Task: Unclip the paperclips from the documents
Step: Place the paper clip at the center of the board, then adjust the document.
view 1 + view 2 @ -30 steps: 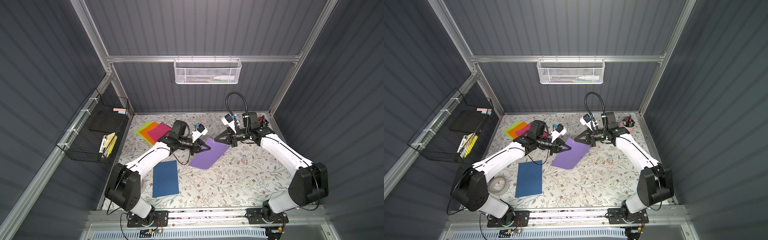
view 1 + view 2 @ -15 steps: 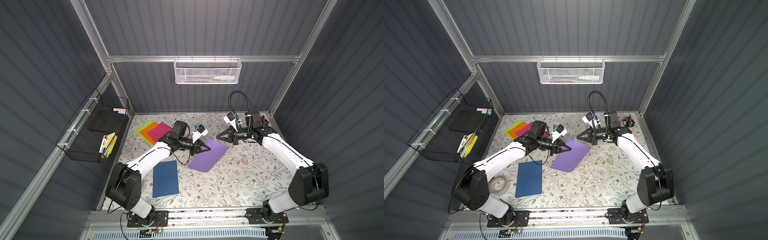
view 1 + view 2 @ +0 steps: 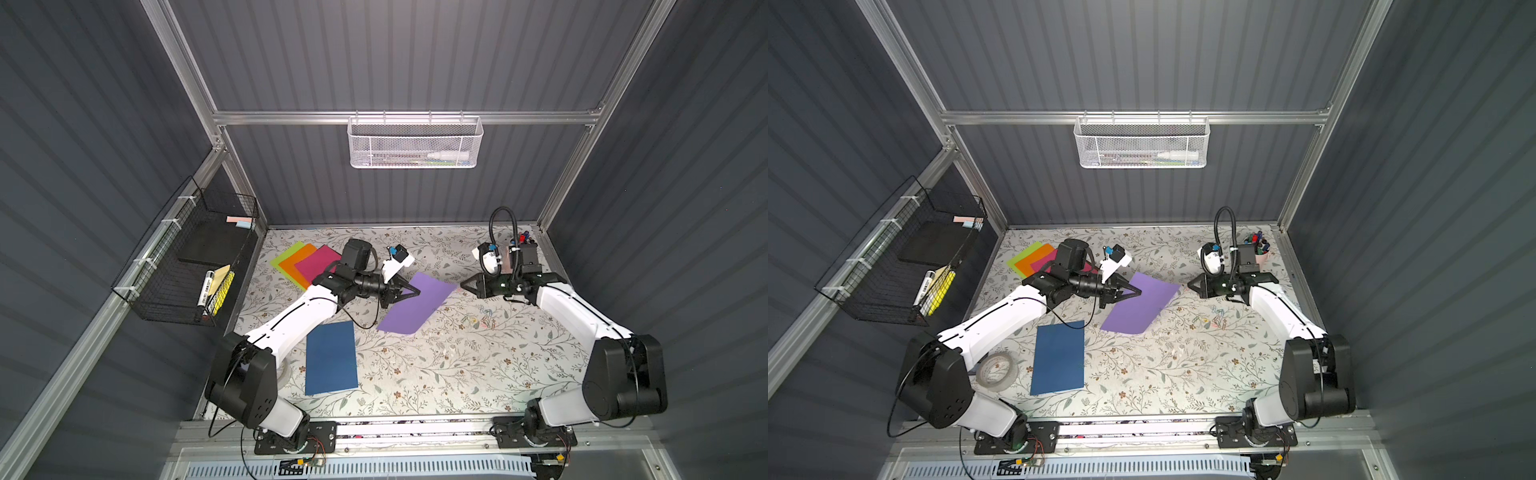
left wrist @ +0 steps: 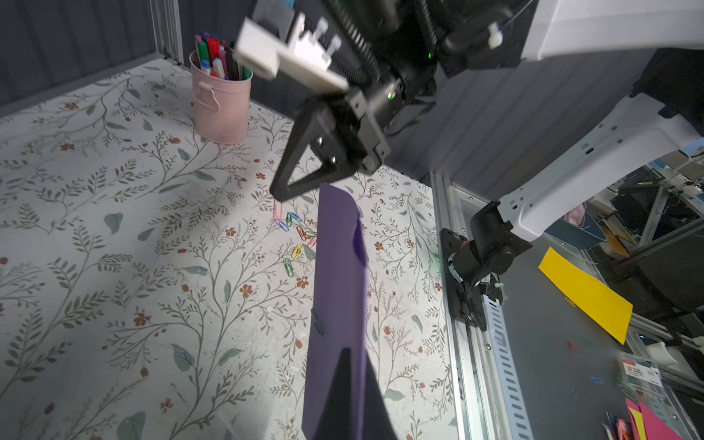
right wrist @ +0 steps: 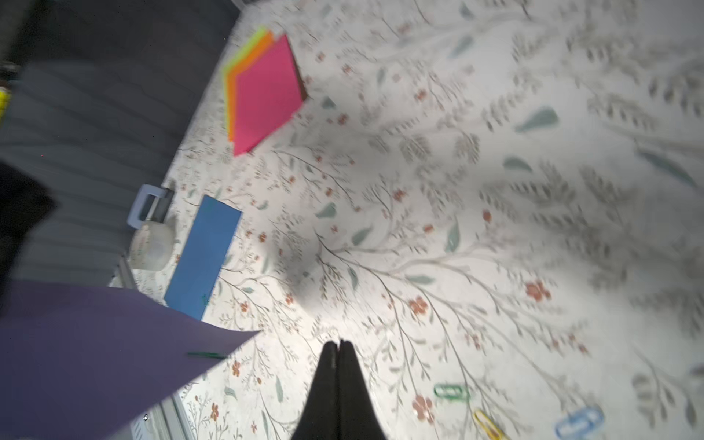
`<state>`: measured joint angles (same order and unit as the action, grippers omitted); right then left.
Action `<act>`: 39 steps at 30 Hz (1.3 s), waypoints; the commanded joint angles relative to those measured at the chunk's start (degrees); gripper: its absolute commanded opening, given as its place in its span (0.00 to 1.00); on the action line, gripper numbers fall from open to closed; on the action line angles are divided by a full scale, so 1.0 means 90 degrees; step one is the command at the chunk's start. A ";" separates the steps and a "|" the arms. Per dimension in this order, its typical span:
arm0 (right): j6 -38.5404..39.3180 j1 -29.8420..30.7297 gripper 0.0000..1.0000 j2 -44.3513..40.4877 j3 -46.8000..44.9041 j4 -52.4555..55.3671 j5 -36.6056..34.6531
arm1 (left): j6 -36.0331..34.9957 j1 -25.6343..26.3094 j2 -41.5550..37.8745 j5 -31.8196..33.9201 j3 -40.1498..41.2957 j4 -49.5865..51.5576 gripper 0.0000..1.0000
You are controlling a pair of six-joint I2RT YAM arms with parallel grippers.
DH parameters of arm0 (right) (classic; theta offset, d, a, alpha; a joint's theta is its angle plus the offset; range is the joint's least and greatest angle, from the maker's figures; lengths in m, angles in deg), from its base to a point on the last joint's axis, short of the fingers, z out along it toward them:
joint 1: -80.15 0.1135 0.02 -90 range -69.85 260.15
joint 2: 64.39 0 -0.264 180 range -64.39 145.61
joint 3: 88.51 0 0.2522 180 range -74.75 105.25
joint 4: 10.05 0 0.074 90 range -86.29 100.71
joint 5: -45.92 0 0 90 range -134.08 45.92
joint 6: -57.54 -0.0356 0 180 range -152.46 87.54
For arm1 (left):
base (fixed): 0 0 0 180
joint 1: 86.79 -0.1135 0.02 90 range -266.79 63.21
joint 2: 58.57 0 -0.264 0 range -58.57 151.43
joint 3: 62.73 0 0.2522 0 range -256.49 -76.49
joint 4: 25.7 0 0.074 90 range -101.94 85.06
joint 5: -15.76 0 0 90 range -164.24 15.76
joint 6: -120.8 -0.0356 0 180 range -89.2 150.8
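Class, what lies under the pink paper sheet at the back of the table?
Under the pink paper sheet, an orange sheet and a lime-green sheet stick out; the rest of them is covered.

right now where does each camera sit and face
top views: high above the arm bases, looking down at the table; both arms whole.
left wrist: on left arm, facing right arm and pen cup; left tool grips purple sheet.
right wrist: on right arm, facing pink stack and blue sheet; shut right tool shows.
shared: both wrist views show the sheet's green clip.
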<state>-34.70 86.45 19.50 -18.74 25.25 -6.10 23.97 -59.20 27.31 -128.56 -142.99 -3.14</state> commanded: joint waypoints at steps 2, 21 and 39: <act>-0.0582 0.0017 0.00 0.0025 -0.0465 0.0662 -0.1365 | 0.0169 0.0000 -0.0304 0.0052 0.0044 -0.0431 0.00; -0.0183 0.0031 0.46 -0.0131 -0.0826 -0.0127 -0.0425 | 0.0349 -0.0260 -0.0510 -0.0194 -0.0026 -0.0664 0.00; -0.1361 0.0430 0.71 -0.1644 -0.2283 -0.6012 0.3113 | 0.0296 -0.0459 -0.0494 -0.1345 -0.0168 -0.0744 0.00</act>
<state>-46.00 89.49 3.02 -42.06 -23.90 17.79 26.95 -63.02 24.19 -136.89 -142.99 -9.42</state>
